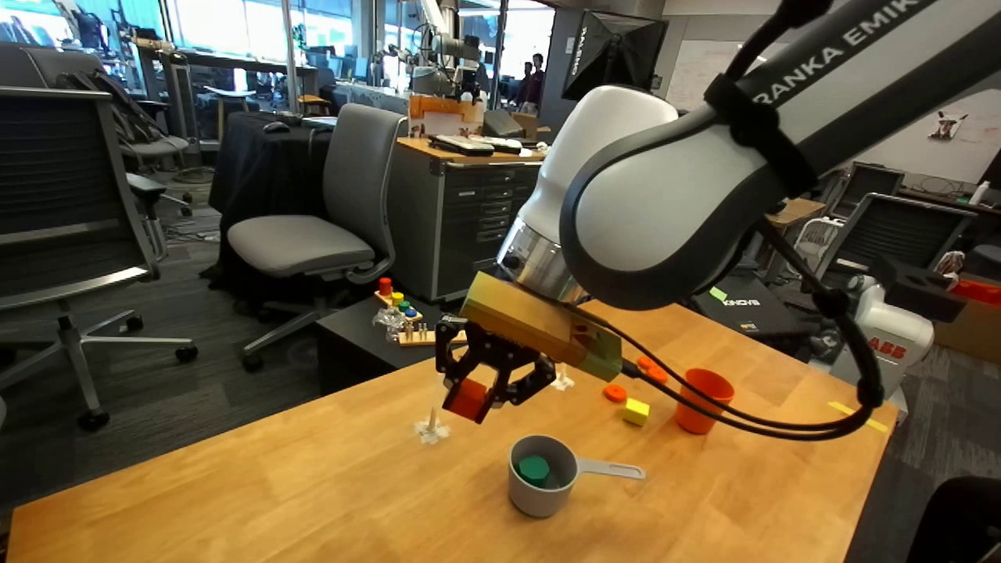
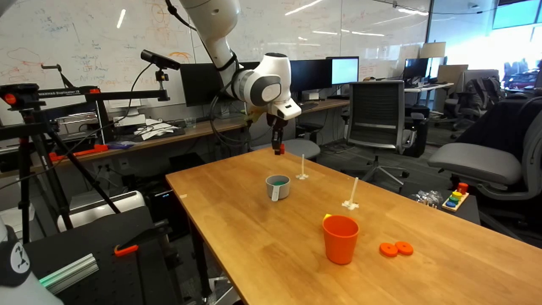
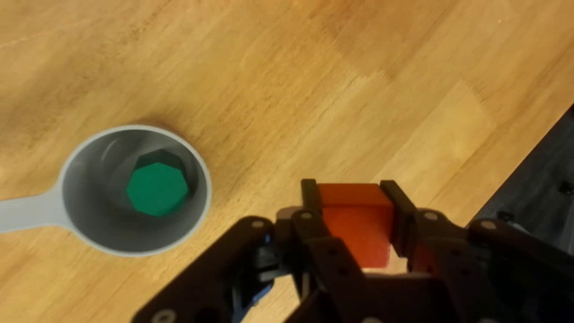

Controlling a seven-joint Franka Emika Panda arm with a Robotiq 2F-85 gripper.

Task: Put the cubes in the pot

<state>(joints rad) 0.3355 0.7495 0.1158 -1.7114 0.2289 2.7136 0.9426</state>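
Wooden table | tool holding red cube | green block inside grey pot

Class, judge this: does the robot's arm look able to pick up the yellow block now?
Probably not yet: its pincer is shut on the red block, which would need releasing first. Nothing visible lies on the yellow block, so the way from above looks free otherwise.

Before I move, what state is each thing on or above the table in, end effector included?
End effector: shut on the red block
Red block: held above the table, outside the pot
Pot: upright, green block inside
Green block: resting in the pot
Yellow block: on the table
Orange cup: upright on the table
Orange discs: flat on the table
Pegs: standing upright
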